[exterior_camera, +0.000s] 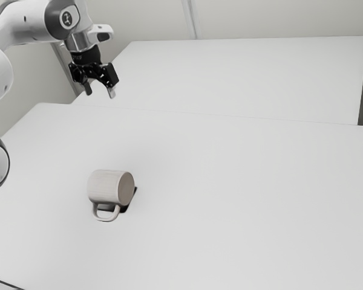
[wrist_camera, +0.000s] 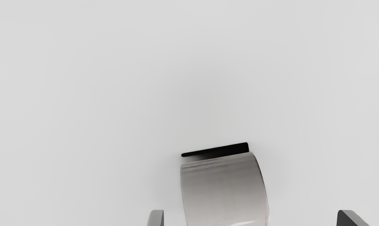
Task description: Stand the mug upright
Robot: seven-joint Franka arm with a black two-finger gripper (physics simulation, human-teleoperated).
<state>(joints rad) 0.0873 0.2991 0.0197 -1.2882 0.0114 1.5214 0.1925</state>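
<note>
Beige, cylindrical, ceramic-looking mug [exterior_camera: 105, 186] is lying sideways, probably stiff and slippery, best suiting a grip across its width, while the black two-finger gripper [exterior_camera: 100, 95] is hovering open, empty

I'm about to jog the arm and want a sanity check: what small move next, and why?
Probably ease the open gripper down toward the mug. The mug lies on its side on the table, the gripper hangs well above it, and the wrist view shows it between the spread fingers.
</note>
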